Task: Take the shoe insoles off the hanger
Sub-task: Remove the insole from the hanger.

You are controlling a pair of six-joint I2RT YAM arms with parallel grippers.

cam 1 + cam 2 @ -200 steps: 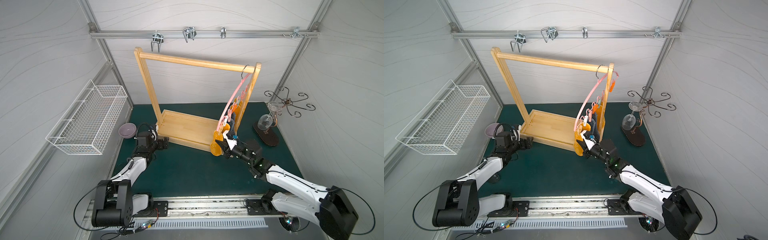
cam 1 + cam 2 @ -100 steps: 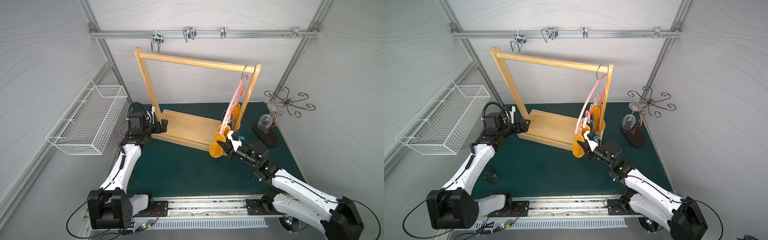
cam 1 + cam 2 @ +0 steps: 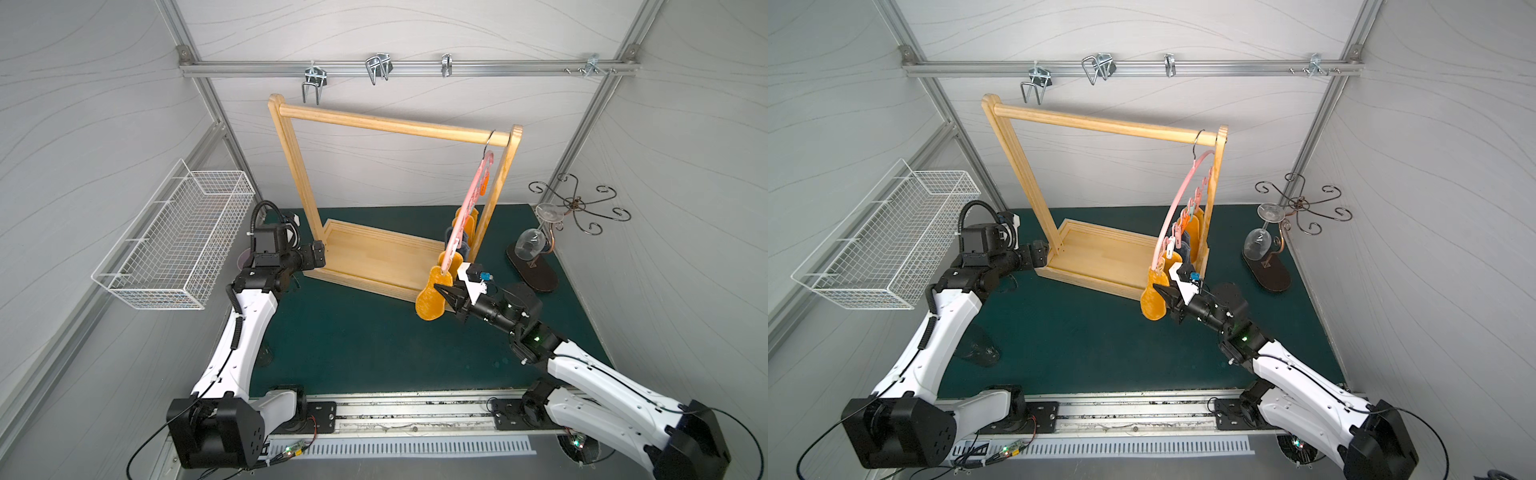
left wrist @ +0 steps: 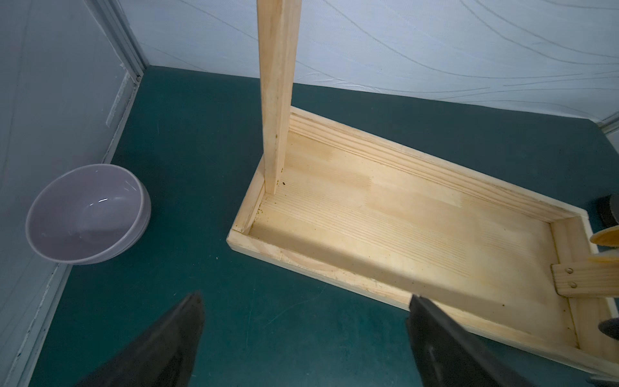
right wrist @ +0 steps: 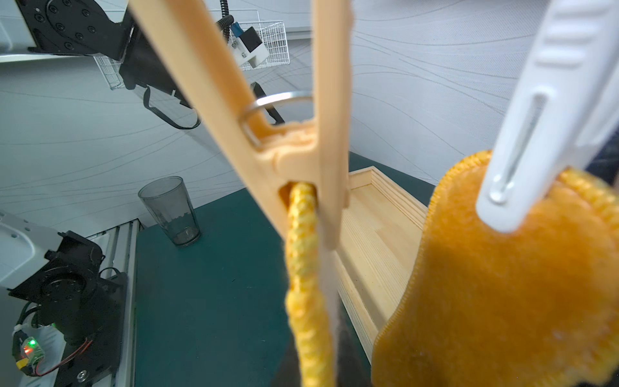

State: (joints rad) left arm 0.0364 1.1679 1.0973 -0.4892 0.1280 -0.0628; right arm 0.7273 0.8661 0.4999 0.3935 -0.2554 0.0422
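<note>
Shoe insoles are still found clipped in a row along the pink hanger, which hangs by its hook at the right end of the wooden rack; none is seen lying on the desk. Starting at the left, the largest change of the last second is noted in the left arm: it has been raised from a low, folded pose, and its wrist is now held higher, between the grey bowl and the foot of the rack's left post. The left fingers are spread wide with nothing between them, and are held high above the rack's base, well clear of it. This is judged to be a move toward the hanger and its insoles, though no contact is shown yet. Further right, the hanger has been swung round and drawn toward the front, so that it is seen almost edge-on in a top view. At the right, the right fingers are clenched on the front orange insole and have been drawn slightly back with it. In the right wrist view the peach clip is still seen biting that insole's top edge, so nothing has been freed; the pull is judged to have only taken up the hanger's slack, and a firmer tug away from the clip is likely to be needed
</note>
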